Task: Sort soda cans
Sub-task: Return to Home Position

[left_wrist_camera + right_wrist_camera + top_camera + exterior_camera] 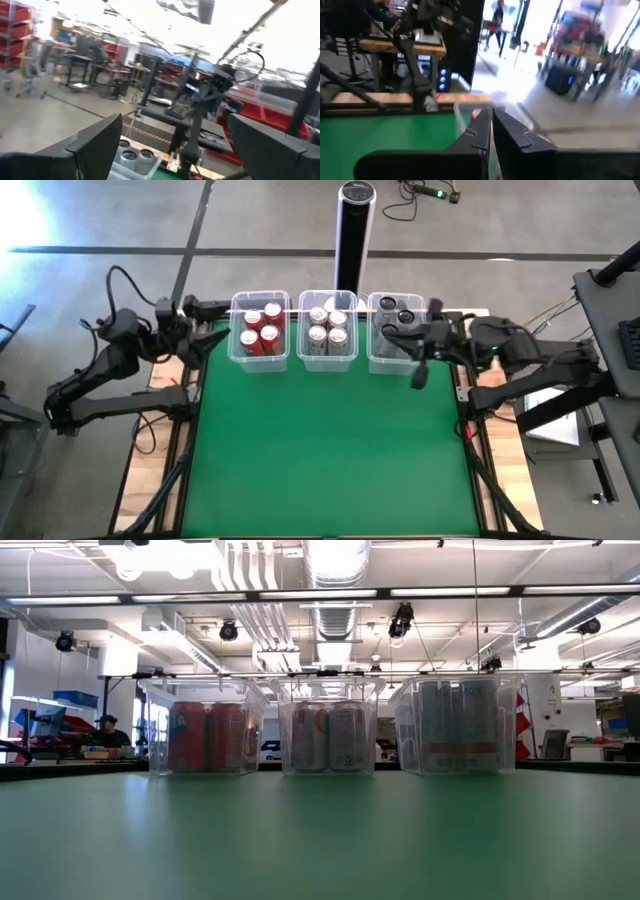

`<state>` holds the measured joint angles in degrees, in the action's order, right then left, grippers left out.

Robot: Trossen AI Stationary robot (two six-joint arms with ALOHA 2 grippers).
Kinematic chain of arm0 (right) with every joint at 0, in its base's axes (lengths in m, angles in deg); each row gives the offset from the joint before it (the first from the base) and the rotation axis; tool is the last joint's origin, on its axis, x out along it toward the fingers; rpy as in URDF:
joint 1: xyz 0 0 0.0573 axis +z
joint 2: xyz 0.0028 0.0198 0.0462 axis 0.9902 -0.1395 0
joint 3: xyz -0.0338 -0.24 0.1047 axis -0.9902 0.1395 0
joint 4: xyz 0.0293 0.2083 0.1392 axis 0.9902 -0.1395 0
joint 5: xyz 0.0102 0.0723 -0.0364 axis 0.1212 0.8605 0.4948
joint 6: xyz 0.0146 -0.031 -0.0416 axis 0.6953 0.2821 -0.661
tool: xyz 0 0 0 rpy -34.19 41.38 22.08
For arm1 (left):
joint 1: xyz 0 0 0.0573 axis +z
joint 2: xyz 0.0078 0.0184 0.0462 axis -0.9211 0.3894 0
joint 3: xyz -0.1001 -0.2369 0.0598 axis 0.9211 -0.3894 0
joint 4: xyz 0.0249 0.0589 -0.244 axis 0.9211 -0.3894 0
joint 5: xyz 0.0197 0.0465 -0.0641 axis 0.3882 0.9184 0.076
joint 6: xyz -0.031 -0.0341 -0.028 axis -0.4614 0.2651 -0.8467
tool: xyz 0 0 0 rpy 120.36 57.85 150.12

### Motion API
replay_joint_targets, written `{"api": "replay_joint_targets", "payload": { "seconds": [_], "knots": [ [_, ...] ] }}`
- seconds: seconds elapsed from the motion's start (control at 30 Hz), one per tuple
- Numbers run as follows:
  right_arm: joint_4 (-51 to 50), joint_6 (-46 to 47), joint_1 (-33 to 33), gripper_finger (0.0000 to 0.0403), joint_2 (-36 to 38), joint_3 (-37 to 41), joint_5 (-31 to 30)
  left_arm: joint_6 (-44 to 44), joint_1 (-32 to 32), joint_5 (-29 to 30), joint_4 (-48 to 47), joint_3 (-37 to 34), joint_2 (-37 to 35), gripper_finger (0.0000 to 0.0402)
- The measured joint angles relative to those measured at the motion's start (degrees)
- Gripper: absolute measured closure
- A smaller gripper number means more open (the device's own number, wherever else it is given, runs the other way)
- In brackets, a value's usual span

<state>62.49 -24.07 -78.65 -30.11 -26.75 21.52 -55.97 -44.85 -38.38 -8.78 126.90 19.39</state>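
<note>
Far edge, soda cans point(262, 330) in tubs point(262, 364), L fingers point(95, 145) beside, R fingers point(475, 136) near

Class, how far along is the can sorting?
Done: red cans sit in the left tub, silver cans in the middle, dark cans in the right; no can on the green mat. In hand: nothing; left hand open, right hand shut, both empty by the tubs. Left: probably only returning home.

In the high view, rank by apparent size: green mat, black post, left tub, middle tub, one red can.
1. green mat.
2. left tub and middle tub, alike, unranked.
3. black post, though its top is nearer the camera, so unsure.
4. red can.
</note>
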Motion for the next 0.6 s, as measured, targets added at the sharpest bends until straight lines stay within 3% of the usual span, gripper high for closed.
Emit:
{"api": "replay_joint_targets", "payload": {
  "seconds": [0.13,0.23,0.4,0.6],
  "knots": [
    [-7.7,4.3,0.4,0.0390,5.1,0.1,3.3,-6.0,0.0,5.7,1.8,0.0,-1.2,0.0054],
    [-7.7,0.6,0.4,0.0390,8.3,1.8,9.2,-1.3,0.0,5.6,2.0,0.0,-3.1,0.0054],
    [-5.6,-0.4,0.4,0.0390,14.0,8.3,19.2,4.7,-0.1,5.7,-0.8,-3.9,-7.8,0.0053],
    [5.2,-0.3,0.4,0.0390,19.3,21.8,31.5,7.7,-0.4,5.6,-0.8,-14.7,-15.8,0.0053]
  ]
}}
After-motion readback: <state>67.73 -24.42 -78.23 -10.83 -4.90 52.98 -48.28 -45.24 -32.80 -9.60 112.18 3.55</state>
